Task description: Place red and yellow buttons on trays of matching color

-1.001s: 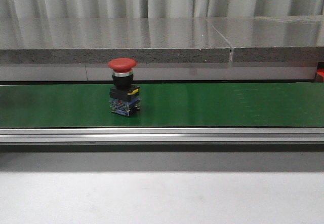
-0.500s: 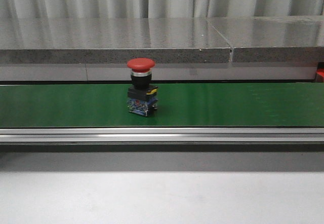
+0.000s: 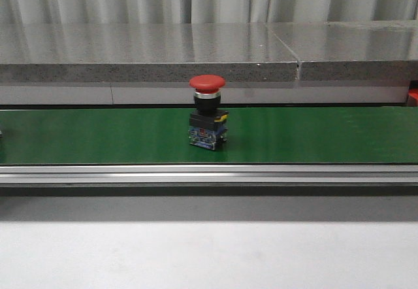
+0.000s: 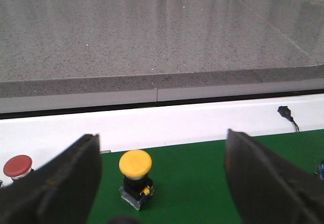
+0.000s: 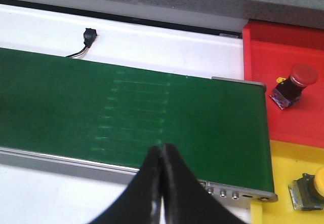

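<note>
Front view: a red button [image 3: 208, 111] stands upright on the green conveyor belt [image 3: 313, 135]; neither arm appears here, and a red edge at the far right border is cut off.

Left wrist view: the left gripper [image 4: 162, 183] is spread wide, its two dark fingers [image 4: 55, 183] blurred and cropped by the frame. A yellow button [image 4: 135, 177] stands upright on the belt between the fingers, nearer the one at lower left, touching neither. A second red button [image 4: 17, 166] sits beyond that finger, its base hidden behind it. A small blue object at the right border is too cropped to identify.

Right wrist view: the right gripper [image 5: 161, 155] has its fingertips pressed together with nothing between them, over the belt's near edge. Well off to one side, past the belt's end, a red-capped button [image 5: 291, 85] rests tilted on the red tray [image 5: 263, 72]; a yellow-capped button [image 5: 310, 189], cut by the frame, lies on the yellow tray [image 5: 283, 158].
</note>
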Tool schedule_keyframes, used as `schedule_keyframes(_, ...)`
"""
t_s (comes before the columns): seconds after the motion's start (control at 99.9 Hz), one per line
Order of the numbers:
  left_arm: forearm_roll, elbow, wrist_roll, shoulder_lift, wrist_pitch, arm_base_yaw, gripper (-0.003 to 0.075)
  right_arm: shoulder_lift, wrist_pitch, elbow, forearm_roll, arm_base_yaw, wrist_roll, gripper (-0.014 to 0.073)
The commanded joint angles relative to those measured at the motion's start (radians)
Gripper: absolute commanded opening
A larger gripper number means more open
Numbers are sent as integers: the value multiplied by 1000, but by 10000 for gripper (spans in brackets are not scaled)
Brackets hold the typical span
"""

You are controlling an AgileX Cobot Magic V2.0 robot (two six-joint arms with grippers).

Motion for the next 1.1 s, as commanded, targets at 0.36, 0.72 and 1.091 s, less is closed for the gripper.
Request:
schedule_keyframes(0.36,-85,129,6,-103,-69,-41,-19,-1,-62,-23,5,2,-4,-68)
schedule_keyframes(0.72,-89,129,6,-103,-69,-41,-19,1,-77,-23,7,2,-4,-68)
schedule_keyframes(1.091,-89,129,6,-103,-69,-41,-19,1,-14,-23,45,2,-4,538)
